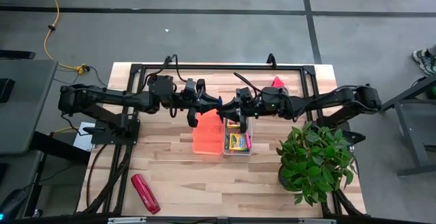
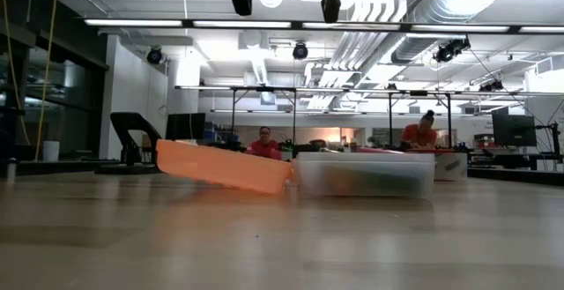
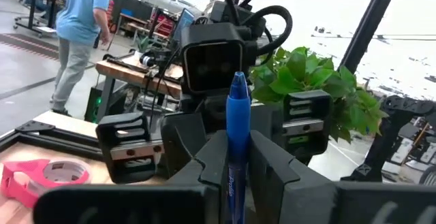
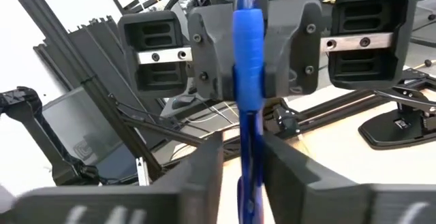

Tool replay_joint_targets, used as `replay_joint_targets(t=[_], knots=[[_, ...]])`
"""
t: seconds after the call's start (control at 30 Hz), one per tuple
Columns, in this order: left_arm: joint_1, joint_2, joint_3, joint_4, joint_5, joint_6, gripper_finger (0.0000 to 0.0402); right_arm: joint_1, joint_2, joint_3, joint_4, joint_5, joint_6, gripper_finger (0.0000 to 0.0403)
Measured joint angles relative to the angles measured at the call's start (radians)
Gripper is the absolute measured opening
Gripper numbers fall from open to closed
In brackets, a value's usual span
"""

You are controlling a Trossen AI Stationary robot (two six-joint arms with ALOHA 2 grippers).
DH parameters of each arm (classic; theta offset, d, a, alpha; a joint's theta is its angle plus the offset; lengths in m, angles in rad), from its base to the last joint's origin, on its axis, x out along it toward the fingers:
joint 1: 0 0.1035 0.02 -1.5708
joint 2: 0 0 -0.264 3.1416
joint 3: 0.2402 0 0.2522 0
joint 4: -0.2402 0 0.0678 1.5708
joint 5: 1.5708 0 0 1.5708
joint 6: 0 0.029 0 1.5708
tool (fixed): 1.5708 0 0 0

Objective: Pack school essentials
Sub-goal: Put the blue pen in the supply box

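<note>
While the left end effector [image 3: 235,176] clenched the blue pen [image 3: 236,125], the right end effector [image 4: 243,159] faced it, fingers flanking the pen's far end, above the clear bin [image 1: 237,148].

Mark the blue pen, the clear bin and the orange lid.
blue pen [image 3: 237,125]: left wrist view, on its upper barrel.
clear bin [image 1: 238,152]: high view, on its near rim.
orange lid [image 2: 220,167]: low view, on its tilted side face.
</note>
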State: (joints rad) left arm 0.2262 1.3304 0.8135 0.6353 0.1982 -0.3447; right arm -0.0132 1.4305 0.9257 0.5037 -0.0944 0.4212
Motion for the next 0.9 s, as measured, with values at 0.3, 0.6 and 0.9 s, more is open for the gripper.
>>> replay_joint_targets(t=[0.3, 0.6, 0.9], knots=[[0.0, -0.001, 0.0, -0.009, 0.004, -0.004, 0.0031, 0.0, -0.001, 0.0, -0.004, 0.0, -0.011, 0.0018], [0.056, -0.046, 0.0, -0.125, 0.087, -0.049, 0.0076, -0.004, -0.031, -0.001, -0.064, 0.006, -0.052, 0.0006], [0.14, -0.313, 0.0, -0.455, 0.256, 0.039, 0.0132, -0.038, -0.191, 0.0, -0.34, 0.008, -0.142, 0.0007]])
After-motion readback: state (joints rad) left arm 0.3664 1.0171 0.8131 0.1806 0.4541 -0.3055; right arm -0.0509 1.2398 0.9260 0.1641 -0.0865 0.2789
